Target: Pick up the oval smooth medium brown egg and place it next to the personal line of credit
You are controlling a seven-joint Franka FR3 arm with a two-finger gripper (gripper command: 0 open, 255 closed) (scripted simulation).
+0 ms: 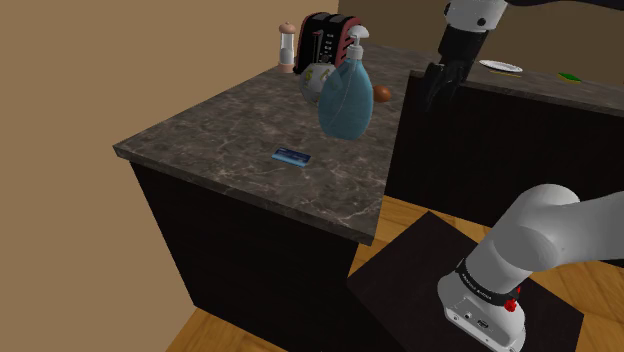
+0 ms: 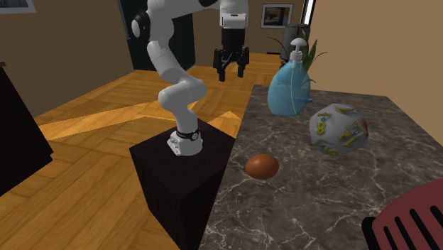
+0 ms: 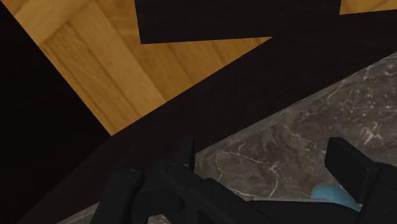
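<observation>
Stretching wide, the dark marbled counter point(image 1: 230, 120) holds all the things. The white arm point(image 2: 165, 53) hangs its black gripper point(image 2: 231, 71) in the air by the counter's edge, fingers spread apart with nothing between them. A blue soap bottle point(image 2: 289, 89) stands near it. The brown egg point(image 2: 262, 166) lies by the counter's edge, near a white ball with numbers point(image 2: 339, 130). A little blue card point(image 1: 292, 156) lies well apart from the egg.

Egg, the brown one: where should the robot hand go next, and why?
Probably sideways over the counter until it hangs above the brown egg: the open gripper hovers high by the counter's edge, apart from the egg, which lies untouched on the counter.
</observation>
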